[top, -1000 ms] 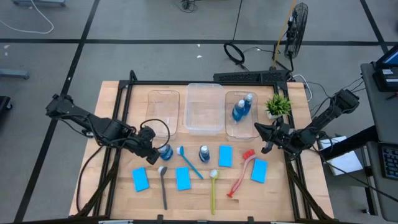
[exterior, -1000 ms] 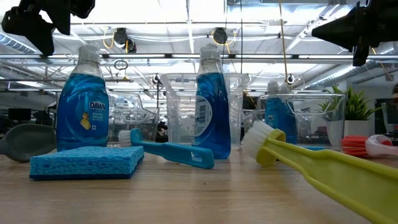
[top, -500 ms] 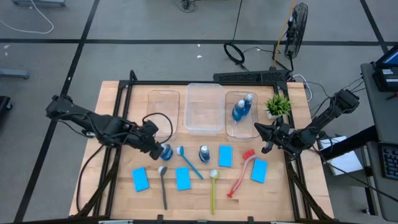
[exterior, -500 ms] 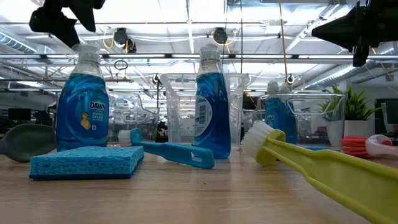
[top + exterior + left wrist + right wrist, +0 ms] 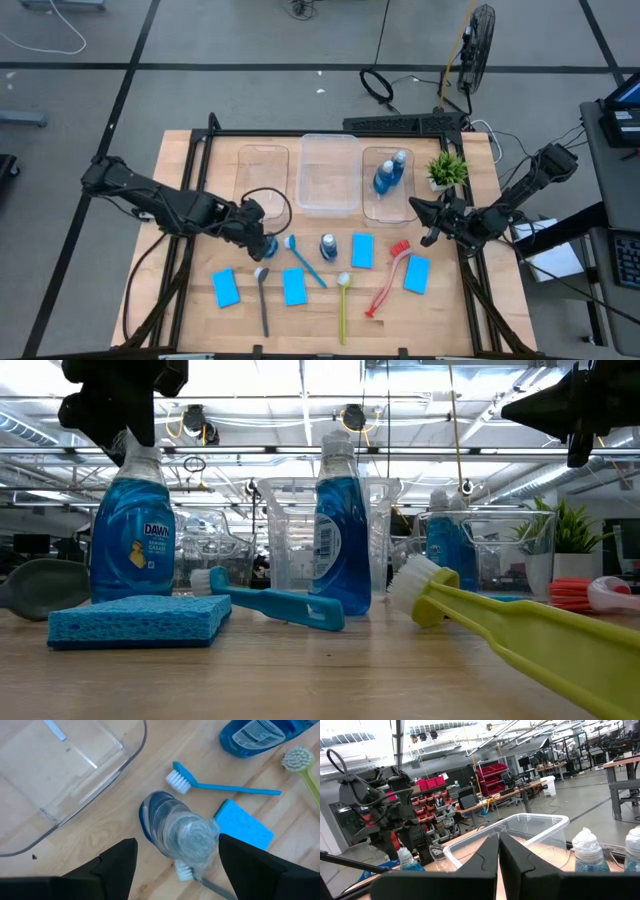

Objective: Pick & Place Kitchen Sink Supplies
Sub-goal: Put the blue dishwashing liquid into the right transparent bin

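Four blue bottles are out on the table, and the one that matters stands upright at the table's left-middle [image 5: 268, 243], just in front of the left clear tub [image 5: 262, 172]. The left gripper [image 5: 175, 865] hangs right over its pale cap, fingers spread wide to either side of the bottle and not pressing on it; from table height the gripper [image 5: 120, 400] shows as a dark mass at the bottle's neck [image 5: 133, 530].

Beside that bottle lies the blue brush [image 5: 303, 259], bristles pointing toward it, and just in front the dark brush [image 5: 262, 298] runs toward the near edge. A second bottle [image 5: 328, 246] stands a little to the right. Two more bottles [image 5: 389, 174] lie inside the right tub [image 5: 371, 205]; the middle tub [image 5: 330, 172] holds nothing I can make out.

Four blue sponges lie flat: one near the front left [image 5: 226, 287], one by the dark brush [image 5: 294, 286], one right of the second bottle [image 5: 362, 250], one farther right [image 5: 416, 273]. The yellow-green brush [image 5: 342, 305] and the red brush [image 5: 387, 280] lie between them.

The right gripper [image 5: 424, 222] waits above the table's right edge, jaws pressed together, near the potted plant [image 5: 446, 170].
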